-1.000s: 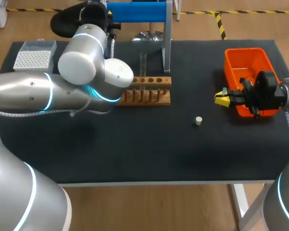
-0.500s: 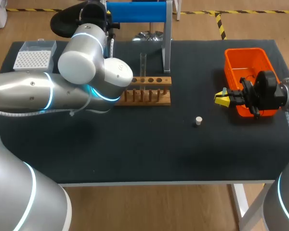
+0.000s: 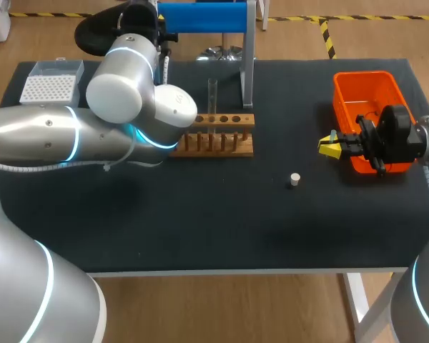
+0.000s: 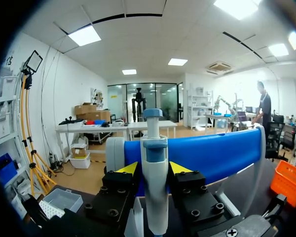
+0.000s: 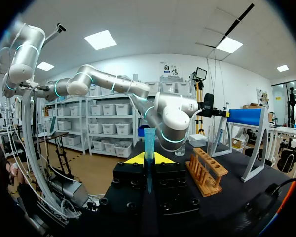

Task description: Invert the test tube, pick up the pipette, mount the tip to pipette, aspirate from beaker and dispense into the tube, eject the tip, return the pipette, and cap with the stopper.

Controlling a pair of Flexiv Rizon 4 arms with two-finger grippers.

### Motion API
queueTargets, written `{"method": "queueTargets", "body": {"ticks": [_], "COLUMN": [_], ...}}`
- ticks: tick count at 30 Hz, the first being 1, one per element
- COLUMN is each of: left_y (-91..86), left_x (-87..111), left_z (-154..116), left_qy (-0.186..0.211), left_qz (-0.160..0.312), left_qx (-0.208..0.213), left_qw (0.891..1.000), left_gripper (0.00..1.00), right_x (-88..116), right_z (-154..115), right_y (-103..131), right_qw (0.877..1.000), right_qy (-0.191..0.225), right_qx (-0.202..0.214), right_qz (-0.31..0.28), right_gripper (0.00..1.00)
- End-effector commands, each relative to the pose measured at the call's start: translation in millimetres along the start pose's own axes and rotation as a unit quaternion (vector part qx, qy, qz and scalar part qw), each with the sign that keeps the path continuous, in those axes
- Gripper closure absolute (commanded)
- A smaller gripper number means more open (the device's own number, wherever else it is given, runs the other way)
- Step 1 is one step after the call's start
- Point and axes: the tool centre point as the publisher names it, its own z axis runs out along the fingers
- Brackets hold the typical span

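Fingers of the left gripper are clamped on the white pipette, which stands upright in front of the blue stand. Those of the right gripper pinch a blue tip upright, beside the orange bin. A test tube stands in the wooden rack. The stopper lies on the table.

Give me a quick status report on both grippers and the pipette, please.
Left gripper shut on pipette at blue stand. Right gripper shut on tip. Tube in rack, stopper lying loose.
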Motion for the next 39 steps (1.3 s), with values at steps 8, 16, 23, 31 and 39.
{"method": "queueTargets", "body": {"ticks": [8, 16, 23, 31, 39], "left_y": [0.5, -15.5, -38.5, -55.5, -68.9], "left_x": [3.0, 3.2, -0.8, 2.8, 12.9], "left_z": [4.1, -1.1, -8.2, -36.2, -69.4], "left_qy": [-0.002, -0.003, -0.002, 0.050, 0.129], "left_qz": [-0.001, 0.006, 0.022, 0.026, 0.026], "left_qx": [0.001, 0.013, 0.005, 0.024, 0.030], "left_qw": [1.000, 1.000, 1.000, 0.998, 0.991], "left_gripper": [1.00, 1.00, 1.00, 1.00, 1.00], "right_x": [0.6, 0.6, 0.6, 0.6, 0.6], "right_z": [-0.1, -0.1, -0.1, -0.1, -0.1], "right_y": [0.1, 0.1, 0.1, 0.1, 0.1], "right_qw": [1.000, 1.000, 1.000, 1.000, 1.000], "right_qy": [0.000, 0.000, 0.000, 0.000, 0.000], "right_qx": [0.000, 0.000, 0.000, 0.000, 0.000], "right_qz": [0.000, 0.000, 0.000, 0.000, 0.000], "right_gripper": [1.00, 1.00, 1.00, 1.00, 1.00]}}
